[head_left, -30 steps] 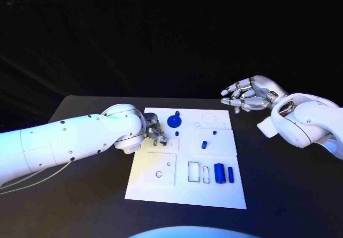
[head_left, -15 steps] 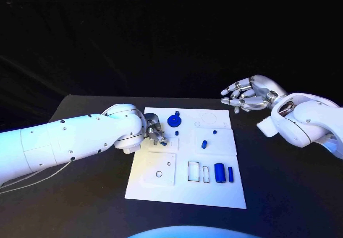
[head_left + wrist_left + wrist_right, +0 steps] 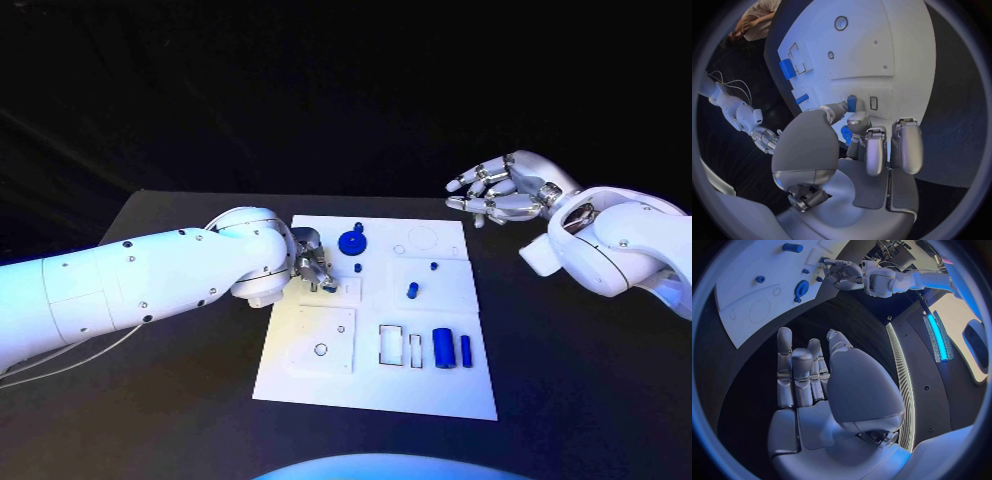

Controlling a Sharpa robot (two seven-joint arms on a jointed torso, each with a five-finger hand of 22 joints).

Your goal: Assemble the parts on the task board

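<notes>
Item: small blue part (image 3: 851,103), a short peg-like piece pinched at the fingertips of the left hand (image 3: 315,268), held low over the task board (image 3: 433,385) near its left edge, just beside a small rectangular slot (image 3: 874,103). Handling, by judgement: light, rigid moulded plastic, smooth and liable to slip or twist in metal fingers; best taken across its short sides, leaving the lower end free to enter a recess. The other blue seen behind the same fingers is the gear-like disc lying on the board, not gripped. On the board, outward from the held part: blue gear-like disc (image 3: 351,241) toward the far edge; small blue peg (image 3: 413,291) to the right near the middle; blue block (image 3: 443,348) and narrower blue bar (image 3: 466,349) toward the near right, beside empty rectangular cut-outs (image 3: 391,344). Obstruction: the left forearm overhangs the board's left margin. Right hand (image 3: 495,196): empty, fingers loosely spread, raised above the desk (image 3: 173,420) beyond the board's far right corner, well apart.
</notes>
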